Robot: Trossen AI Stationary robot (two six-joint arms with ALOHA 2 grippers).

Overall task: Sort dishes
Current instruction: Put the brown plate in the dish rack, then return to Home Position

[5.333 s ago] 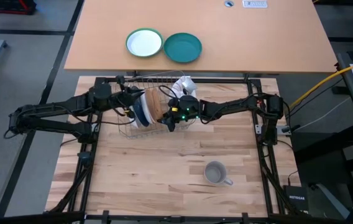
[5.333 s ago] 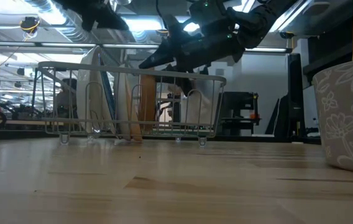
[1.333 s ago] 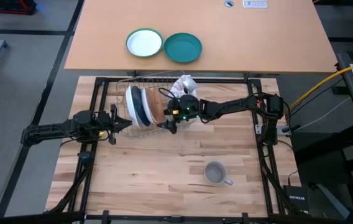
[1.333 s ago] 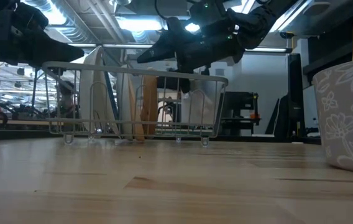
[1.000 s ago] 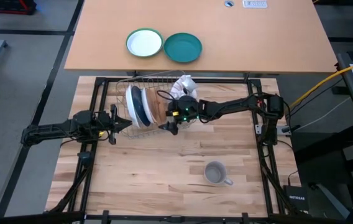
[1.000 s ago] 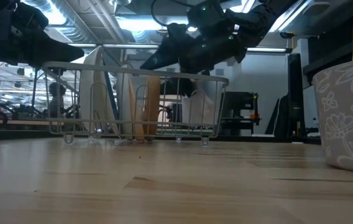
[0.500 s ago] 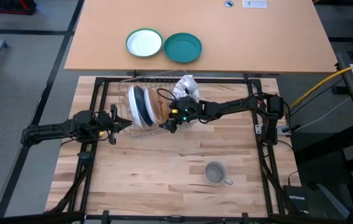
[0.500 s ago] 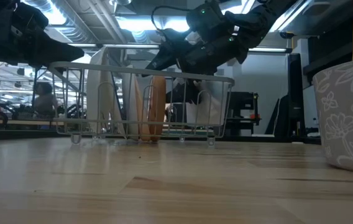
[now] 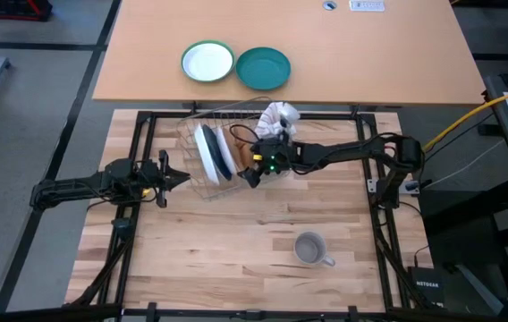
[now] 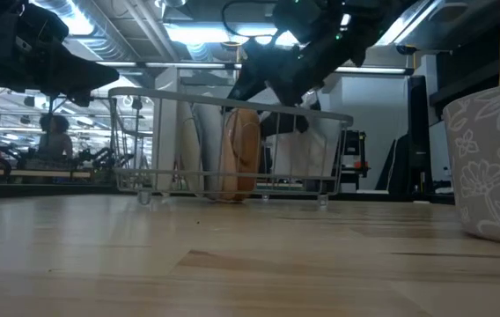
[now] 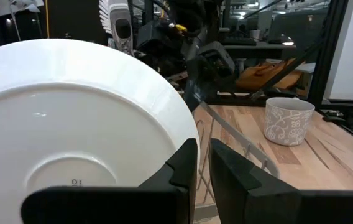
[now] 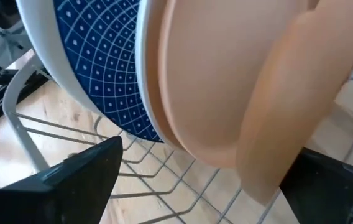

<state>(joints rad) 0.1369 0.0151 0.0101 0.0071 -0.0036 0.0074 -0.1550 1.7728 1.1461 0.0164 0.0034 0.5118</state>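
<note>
Right gripper: open, against the tan plate (image 12: 226, 93) in the wire rack (image 9: 202, 126).
Rack: far centre of the table — white plate (image 11: 71, 124), dark blue plate (image 12: 96, 74), tan plate on edge.
Left gripper (image 9: 181, 175): fingers together — left of the rack.
Mug (image 9: 311, 249): near right.

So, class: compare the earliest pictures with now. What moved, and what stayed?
The left gripper pulled out of the wire rack toward its own side. The right gripper dragged the rack and plates rightward. The mug stayed put.
</note>
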